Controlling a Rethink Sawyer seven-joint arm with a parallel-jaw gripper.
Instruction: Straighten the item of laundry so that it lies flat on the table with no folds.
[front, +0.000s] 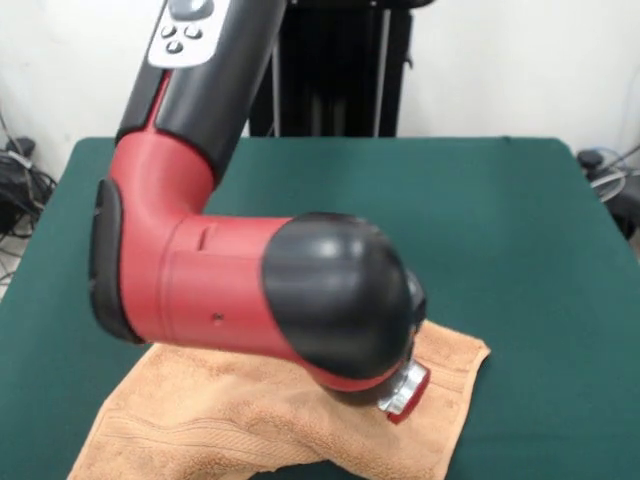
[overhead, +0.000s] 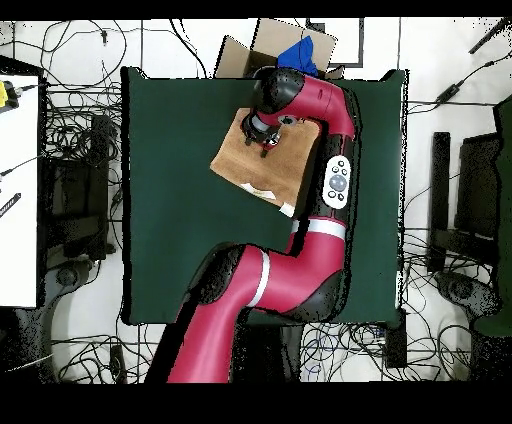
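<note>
Towel (front: 250, 420) lying rumpled on the green table (front: 520, 230) beneath the claw (overhead: 266, 139), grip open; best pinched at one corner and drawn slowly outward.

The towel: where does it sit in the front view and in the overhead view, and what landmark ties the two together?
Front view: the towel lies at the bottom, left of centre, partly behind the arm's red elbow.
Overhead view: it lies near the top edge of the table, slightly right of centre, under the arm's wrist.
Shared landmark: the red and black arm, bent over the towel in both views.
</note>
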